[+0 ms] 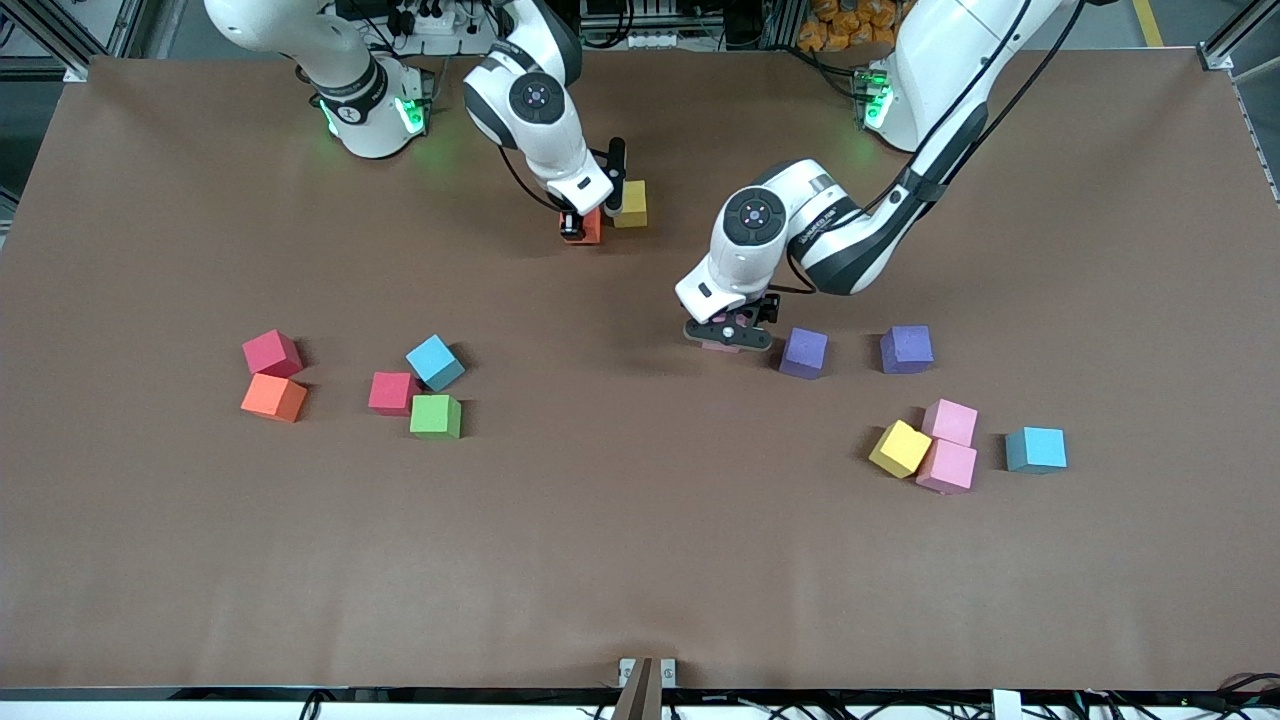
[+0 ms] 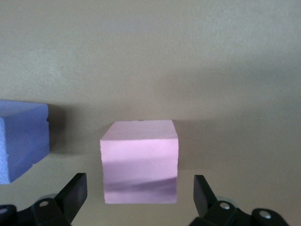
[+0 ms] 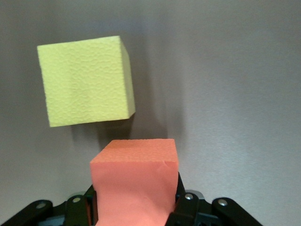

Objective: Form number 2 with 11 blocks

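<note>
Two arms are at work over the brown table (image 1: 640, 560). The right gripper (image 1: 578, 226) is clamped on an orange block (image 3: 136, 183), low at the table just beside a yellow block (image 1: 631, 204) that sits near the robots' bases; the two look close but apart. The left gripper (image 1: 728, 337) is down with its fingers (image 2: 73, 195) spread wide on either side of a pink block (image 2: 140, 161), not touching it. A purple block (image 1: 804, 352) lies just beside it, and another purple one (image 1: 907, 349) sits farther toward the left arm's end. Loose blocks lie in two clusters nearer the front camera, one toward each end. No number 2 is formed yet.
</note>
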Robot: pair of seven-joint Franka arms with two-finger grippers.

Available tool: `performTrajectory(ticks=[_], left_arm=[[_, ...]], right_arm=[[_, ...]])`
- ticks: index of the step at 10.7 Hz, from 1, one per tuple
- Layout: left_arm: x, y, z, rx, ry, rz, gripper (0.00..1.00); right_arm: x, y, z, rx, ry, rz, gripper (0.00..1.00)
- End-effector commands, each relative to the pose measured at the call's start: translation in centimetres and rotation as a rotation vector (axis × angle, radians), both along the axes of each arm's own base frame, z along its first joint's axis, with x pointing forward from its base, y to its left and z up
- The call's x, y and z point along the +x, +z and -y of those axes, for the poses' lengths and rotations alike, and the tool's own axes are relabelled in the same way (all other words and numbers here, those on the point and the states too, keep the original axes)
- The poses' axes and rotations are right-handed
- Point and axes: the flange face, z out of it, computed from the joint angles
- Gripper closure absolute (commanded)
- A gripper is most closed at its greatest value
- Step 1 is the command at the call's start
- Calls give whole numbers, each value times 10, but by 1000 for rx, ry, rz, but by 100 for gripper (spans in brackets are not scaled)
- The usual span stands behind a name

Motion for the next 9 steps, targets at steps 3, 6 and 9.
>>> performTrajectory(ticks=[3, 6, 9], left_arm=[[-3, -13, 2, 3, -26, 25, 0], [1, -18, -2, 25, -58, 47, 2], [5, -19, -9, 37, -54, 49, 48]], right_arm=[[-28, -2, -6, 7, -44, 16, 66], [-40, -13, -14, 11, -58, 26, 66], [-44, -20, -16, 12, -59, 31, 66]])
